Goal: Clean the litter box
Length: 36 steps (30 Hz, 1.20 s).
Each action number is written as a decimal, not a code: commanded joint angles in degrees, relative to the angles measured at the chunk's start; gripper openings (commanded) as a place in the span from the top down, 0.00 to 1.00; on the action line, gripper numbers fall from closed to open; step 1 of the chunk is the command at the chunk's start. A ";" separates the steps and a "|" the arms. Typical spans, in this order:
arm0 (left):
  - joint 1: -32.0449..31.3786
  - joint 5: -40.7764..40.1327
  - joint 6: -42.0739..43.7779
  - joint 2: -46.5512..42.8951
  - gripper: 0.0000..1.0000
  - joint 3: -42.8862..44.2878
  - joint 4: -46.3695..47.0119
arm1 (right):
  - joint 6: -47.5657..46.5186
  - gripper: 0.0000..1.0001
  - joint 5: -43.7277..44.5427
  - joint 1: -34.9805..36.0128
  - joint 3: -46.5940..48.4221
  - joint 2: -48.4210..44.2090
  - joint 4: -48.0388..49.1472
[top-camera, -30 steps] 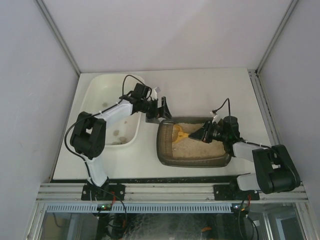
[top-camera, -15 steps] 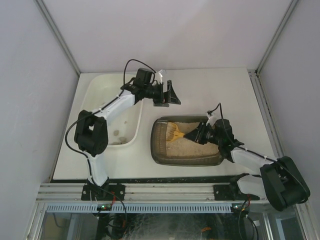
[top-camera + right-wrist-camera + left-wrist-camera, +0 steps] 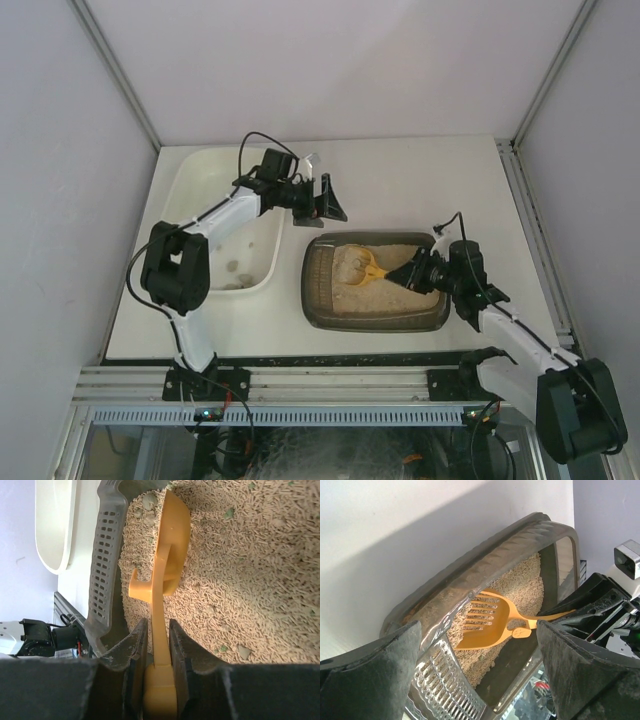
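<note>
- Litter box (image 3: 320, 290) is sitting on the counter (image 3: 420, 180), right of centre, long axis running left-right.
- Right fingers (image 3: 131, 652) are clamping the yellow scoop (image 3: 360, 265) handle, head pointing left.
- Left fingers (image 3: 370, 675) are hanging wide apart by its far-left corner.

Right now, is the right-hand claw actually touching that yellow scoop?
Touching. The right wrist view shows the right gripper with both fingers pressed flat against the handle of the yellow scoop, no gap on either side.
</note>
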 commanded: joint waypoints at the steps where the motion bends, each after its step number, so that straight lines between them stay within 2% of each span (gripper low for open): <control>1: 0.69 1.69 1.97 -4.10 0.00 -1.25 1.34 | -2.92 1.00 -1.00 -2.93 0.38 -4.70 -6.94; 7: 0.78 3.42 0.11 -4.82 0.00 -3.71 0.13 | -2.50 1.00 -2.09 -4.28 2.72 -4.93 -10.41; 12: 0.83 -0.83 -0.14 -9.72 0.00 -10.58 1.28 | -2.73 1.00 -2.27 -4.28 5.21 -0.23 -10.61; 19: 0.80 -4.61 2.44 -11.37 0.00 -12.48 -1.29 | -1.52 1.00 -2.57 -3.33 6.74 7.80 -3.39; 36: -0.40 -10.90 7.02 -4.92 0.00 -10.15 -8.22 | 2.84 1.00 -4.29 0.68 9.25 24.02 12.66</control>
